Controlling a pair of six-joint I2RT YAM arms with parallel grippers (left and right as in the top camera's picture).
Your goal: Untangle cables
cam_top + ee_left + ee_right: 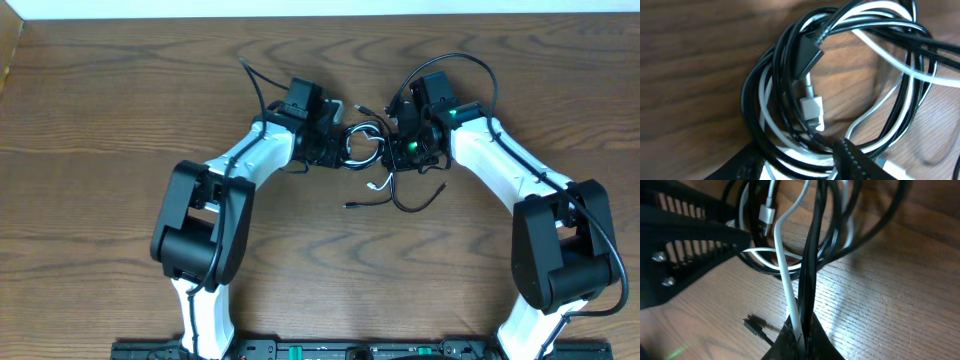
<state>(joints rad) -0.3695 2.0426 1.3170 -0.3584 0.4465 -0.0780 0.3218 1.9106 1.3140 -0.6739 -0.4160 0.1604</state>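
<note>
— Black and white cords (pixel 362 145) lay coiled on the table (pixel 100 220), between both arms. How would they handle?
— Probably light, limp and snag-prone. The right gripper (pixel 801 335) pinched both strands, and the left gripper (pixel 795 156) stood parted. Best grabbed near the white plug (pixel 812 107).

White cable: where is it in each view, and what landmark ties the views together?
Overhead: white cable loops in the tangle just above picture centre.
Left wrist: its plug sits mid-frame, loops around it.
Right wrist: it runs up from the shut right end effector at bottom centre.
Shared landmark: the black cable coiled with it.
</note>
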